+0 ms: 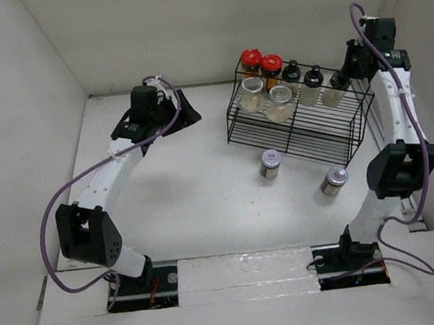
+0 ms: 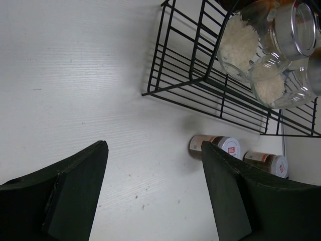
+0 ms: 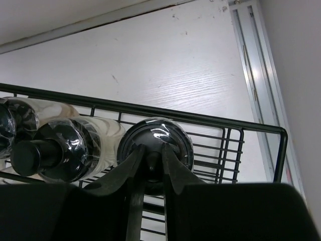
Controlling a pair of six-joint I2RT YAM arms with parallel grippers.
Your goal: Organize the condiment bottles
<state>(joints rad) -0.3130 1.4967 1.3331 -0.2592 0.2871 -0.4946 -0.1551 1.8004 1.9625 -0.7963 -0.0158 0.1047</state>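
Seven condiment bottles stand in the black wire rack (image 1: 330,131): two red-lidded (image 1: 250,60), three black-lidded (image 1: 312,81) and two clear-lidded (image 1: 278,102). Two silver-lidded bottles stand on the table in front, one on the left (image 1: 270,163) and one on the right (image 1: 334,180). My right gripper (image 1: 345,71) is shut on the top knob of the rightmost black-lidded bottle (image 3: 173,138), which stands in the rack's right end. My left gripper (image 1: 188,107) is open and empty left of the rack; in its wrist view (image 2: 155,191) the two silver-lidded bottles (image 2: 223,145) show past its right finger.
White walls close the table in at the back, left and right. The rack's right end (image 3: 281,145) lies close to the right wall and a metal rail (image 3: 256,75). The rack's lower tier (image 2: 180,85) holds no bottles.
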